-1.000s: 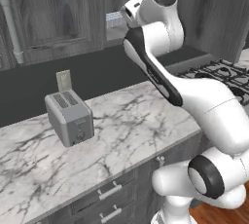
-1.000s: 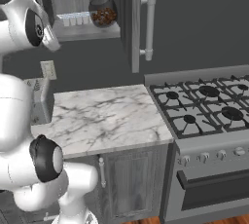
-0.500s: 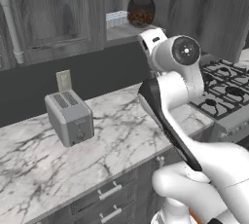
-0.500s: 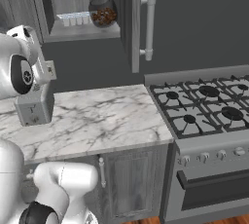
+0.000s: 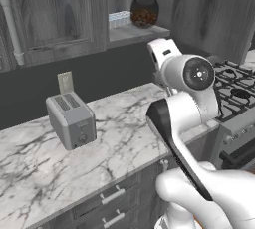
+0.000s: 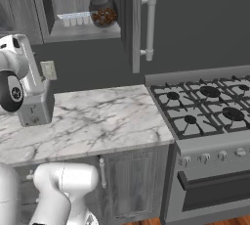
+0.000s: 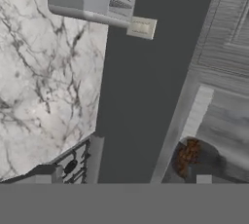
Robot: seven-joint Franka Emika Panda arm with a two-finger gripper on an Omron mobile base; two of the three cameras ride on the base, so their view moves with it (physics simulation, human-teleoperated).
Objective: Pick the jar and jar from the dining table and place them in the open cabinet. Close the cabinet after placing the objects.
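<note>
A squat round glass jar (image 5: pixel 144 10) with brown contents stands on the shelf of the open dark grey cabinet (image 5: pixel 135 32). It also shows in the right base view, as the jar (image 6: pixel 103 10) on the cabinet (image 6: pixel 83 32) shelf, whose door (image 6: pixel 137 18) hangs open to the right. My gripper (image 7: pixel 123 178) is open with nothing between its tips. It hangs above the counter, well clear of the jar (image 7: pixel 186 157), which lies off to the lower right in the hand view. My arm (image 5: pixel 193 76) is folded in front of the counter. The dining table is out of view.
A silver toaster (image 5: pixel 71 119) sits on the marble counter (image 5: pixel 114 141) under a wall outlet (image 5: pixel 64 81). A gas stove (image 6: pixel 210 107) adjoins the counter on the right. A white tray with a row of small cups stands beside the jar. Closed wall cabinets (image 5: pixel 50 14) hang to the left.
My arm has swung down and back from the cabinet opening, folding in over the counter. The jar stays on the shelf, and the gripper stays open.
</note>
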